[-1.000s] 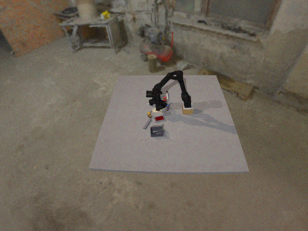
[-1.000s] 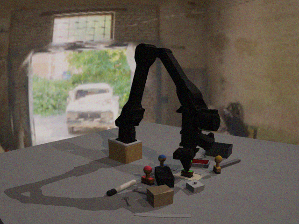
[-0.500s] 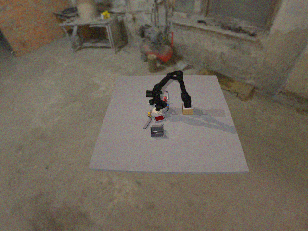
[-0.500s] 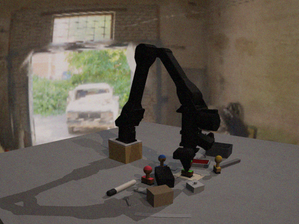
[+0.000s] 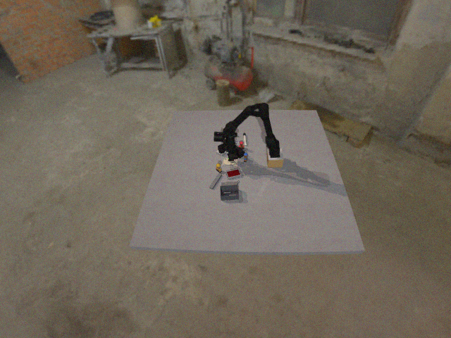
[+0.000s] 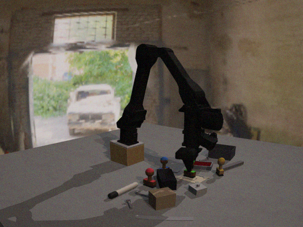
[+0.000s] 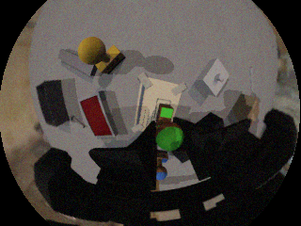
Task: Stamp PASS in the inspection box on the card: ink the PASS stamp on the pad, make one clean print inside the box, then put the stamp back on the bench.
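Observation:
My gripper [image 6: 189, 168] [image 7: 164, 122] points down and is shut on the green stamp [image 6: 190, 174] [image 7: 169, 138], which is upright. The stamp's base is over the cream card [image 6: 202, 179] [image 7: 162, 89] [image 5: 226, 162], at the printed box lines. Whether base and card touch cannot be told, and the base hides what is under it. The red ink pad [image 5: 233, 173] [image 6: 203, 163] [image 7: 96, 116] lies open beside the card. A yellow stamp [image 5: 218, 167] [image 6: 221, 161] [image 7: 91, 50], a red stamp [image 6: 149, 171] and a blue stamp [image 6: 164, 159] [image 7: 161, 174] stand around it. No lettering is readable.
A dark open box [image 5: 229, 193] [image 6: 221, 152] stands beyond the pad, near a grey bar [image 6: 233, 165]. A grey block with a knob [image 6: 197, 189] [image 7: 217, 76], a black block [image 6: 166, 178], a cardboard box [image 6: 162, 199] and a marker [image 6: 125, 189] lie on the card's other side.

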You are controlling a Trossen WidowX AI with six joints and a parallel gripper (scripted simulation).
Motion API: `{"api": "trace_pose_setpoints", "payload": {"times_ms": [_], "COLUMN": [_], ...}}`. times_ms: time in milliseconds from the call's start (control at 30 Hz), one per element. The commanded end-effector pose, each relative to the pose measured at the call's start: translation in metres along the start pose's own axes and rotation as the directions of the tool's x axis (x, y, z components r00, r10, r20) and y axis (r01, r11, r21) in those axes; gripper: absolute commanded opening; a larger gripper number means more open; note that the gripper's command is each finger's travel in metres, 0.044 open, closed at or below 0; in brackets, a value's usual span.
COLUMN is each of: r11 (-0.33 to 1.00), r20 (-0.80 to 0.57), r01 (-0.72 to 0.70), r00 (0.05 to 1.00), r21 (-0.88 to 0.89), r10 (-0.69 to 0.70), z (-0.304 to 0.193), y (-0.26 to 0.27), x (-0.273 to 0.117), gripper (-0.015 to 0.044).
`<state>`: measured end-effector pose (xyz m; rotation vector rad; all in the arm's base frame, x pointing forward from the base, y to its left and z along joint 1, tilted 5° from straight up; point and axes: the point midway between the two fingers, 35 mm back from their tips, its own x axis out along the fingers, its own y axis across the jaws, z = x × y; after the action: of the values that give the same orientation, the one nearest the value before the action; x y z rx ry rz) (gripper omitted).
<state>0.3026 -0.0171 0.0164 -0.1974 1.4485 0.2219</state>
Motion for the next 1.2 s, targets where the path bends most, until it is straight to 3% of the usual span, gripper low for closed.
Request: {"api": "trace_pose_setpoints", "payload": {"times_ms": [0,1167], "r11": [1.000,1.000], "r20": [0.005,0.006], "r01": [-0.004,-0.003], "r00": [1.000,1.000], "r21": [-0.006,-0.006], "r10": [0.004,0.003], "z": [0.002,0.002], "y": [0.000,0.001], "x": [-0.005,-0.061], "gripper": [0.0000,0.0000]}}
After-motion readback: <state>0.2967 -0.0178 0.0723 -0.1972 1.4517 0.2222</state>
